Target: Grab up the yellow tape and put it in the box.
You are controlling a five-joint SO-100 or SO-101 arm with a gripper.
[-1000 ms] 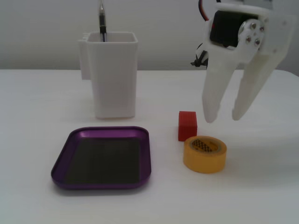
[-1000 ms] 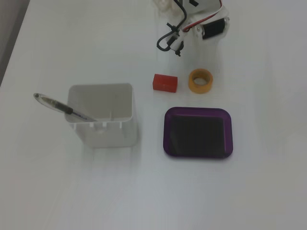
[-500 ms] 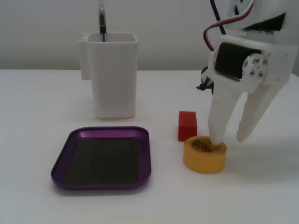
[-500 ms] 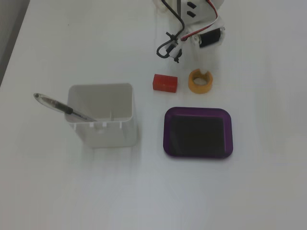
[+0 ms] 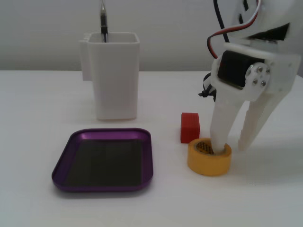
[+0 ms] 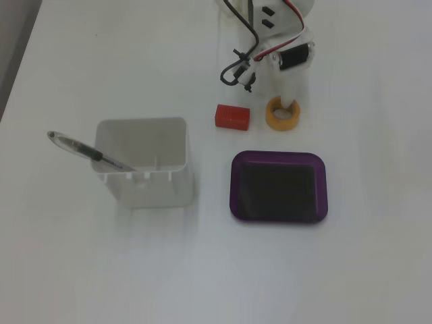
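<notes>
The yellow tape (image 5: 207,163) lies flat on the white table, just right of the purple box (image 5: 62,163). My gripper (image 5: 230,149) is open and reaches down over the tape. One white finger (image 5: 220,127) stands inside the tape's hollow core. The other finger (image 5: 251,125) is outside the roll on its right, a little apart from the wall. The box is empty, with a dark flat bottom. In the other fixed view the tape (image 6: 273,120) sits just above the box (image 6: 233,183), with the gripper (image 6: 289,102) over it.
A small red block (image 5: 190,126) stands close behind the tape on its left, also in the other fixed view (image 6: 232,116). A tall white container (image 5: 115,80) holding a pen (image 5: 103,21) stands behind the box. Cables (image 6: 237,67) hang by the arm.
</notes>
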